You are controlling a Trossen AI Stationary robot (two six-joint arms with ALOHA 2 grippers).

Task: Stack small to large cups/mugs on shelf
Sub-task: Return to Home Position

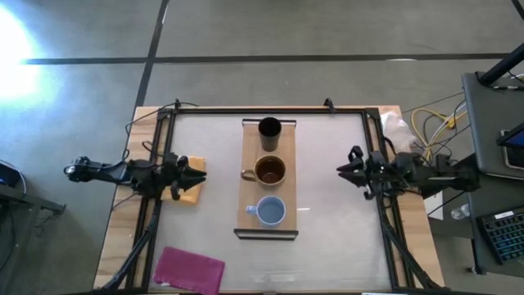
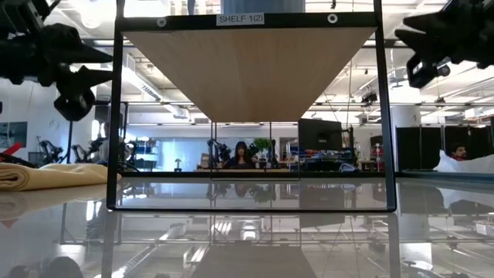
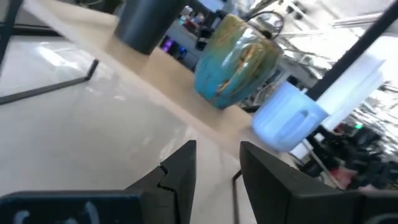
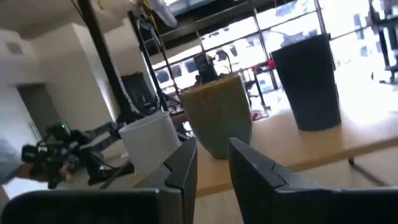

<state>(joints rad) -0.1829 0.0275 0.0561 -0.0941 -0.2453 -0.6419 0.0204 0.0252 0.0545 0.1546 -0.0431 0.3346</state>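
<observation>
Fingers of the left gripper are seen parted, with a clear gap between them and nothing gripped, so the claw is released. It is held at the left side of the table, pointed toward the middle, with its tips above a folded yellow cloth. A magenta cloth is laid at the table's lower left corner in the high view, well apart from that arm.

At the middle of the table the shelf, a long light-wood board, is carried on a black frame, so that only its underside is shown in the low view. All three vessels are stood upright on it in one row, apart from one another. In the high view the black cup is placed at the upper end, the mustard-brown mug in the middle and the light-blue cup at the lower end. Both handles are turned toward the left arm's side. In the wrist views a green-blue glaze is shown on the mug's outer wall.

To the right of the shelf the right gripper is held at the table's right side, facing the row of cups. Its fingers are nearly closed, and nothing is clasped between them. Beyond the table's right edge, yellow cables and a keyboard are seen.
</observation>
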